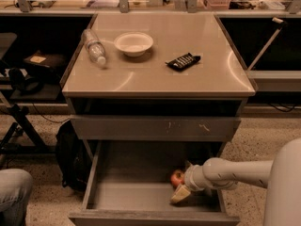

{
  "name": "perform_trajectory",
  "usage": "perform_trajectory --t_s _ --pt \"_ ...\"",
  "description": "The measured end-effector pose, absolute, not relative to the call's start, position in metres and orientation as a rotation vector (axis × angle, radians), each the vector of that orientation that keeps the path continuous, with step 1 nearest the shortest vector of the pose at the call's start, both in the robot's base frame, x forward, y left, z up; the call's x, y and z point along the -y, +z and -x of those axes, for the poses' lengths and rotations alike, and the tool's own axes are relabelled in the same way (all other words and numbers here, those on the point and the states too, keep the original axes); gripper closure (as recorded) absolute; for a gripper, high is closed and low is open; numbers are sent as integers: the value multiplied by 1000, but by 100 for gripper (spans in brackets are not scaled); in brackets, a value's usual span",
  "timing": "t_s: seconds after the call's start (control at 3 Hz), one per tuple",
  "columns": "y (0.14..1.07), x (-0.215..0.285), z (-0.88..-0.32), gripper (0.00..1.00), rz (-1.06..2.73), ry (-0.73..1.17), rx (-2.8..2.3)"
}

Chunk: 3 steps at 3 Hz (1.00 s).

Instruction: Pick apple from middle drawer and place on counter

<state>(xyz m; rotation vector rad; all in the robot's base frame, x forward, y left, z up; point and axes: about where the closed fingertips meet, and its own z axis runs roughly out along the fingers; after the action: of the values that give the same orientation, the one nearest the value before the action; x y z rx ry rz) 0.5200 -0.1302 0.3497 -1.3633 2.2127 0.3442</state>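
In the camera view I am looking down at the desk (155, 81) from its front edge, with the cabinet below it. A clear bottle (95, 47) is lying on its side along the left edge, cap end pointing toward the front edge. A white bowl (134, 43) is sitting upright just right of the bottle, toward the rear edge and apart from it. A dark snack packet (183, 61) is lying flat to the right of the middle, well clear of the right edge.

Below the front edge, a grey drawer front (155, 127) with pale scratches is sitting closed. Under it the drawer (127, 194) is standing pulled out toward me, its grey floor showing. The apple (177, 177) is resting in the drawer's right half, below the stretch of front edge that leads to the front right corner.

The arm (235, 173) is reaching in from the right, and the end effector (181, 192) is sitting inside the drawer right against the apple, its pale tip just below the fruit. It is open, but I cannot tell whether it is gripping the apple.

A black backpack (70, 159) is leaning beside the cabinet, under the left edge.
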Motion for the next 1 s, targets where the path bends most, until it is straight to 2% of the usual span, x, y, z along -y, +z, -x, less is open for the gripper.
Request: perform_trajectory --t_s 0.33,1.0 --pt "350 130 -520 18 1363 344 -2213" --pt "350 130 -520 65 1363 344 -2213"
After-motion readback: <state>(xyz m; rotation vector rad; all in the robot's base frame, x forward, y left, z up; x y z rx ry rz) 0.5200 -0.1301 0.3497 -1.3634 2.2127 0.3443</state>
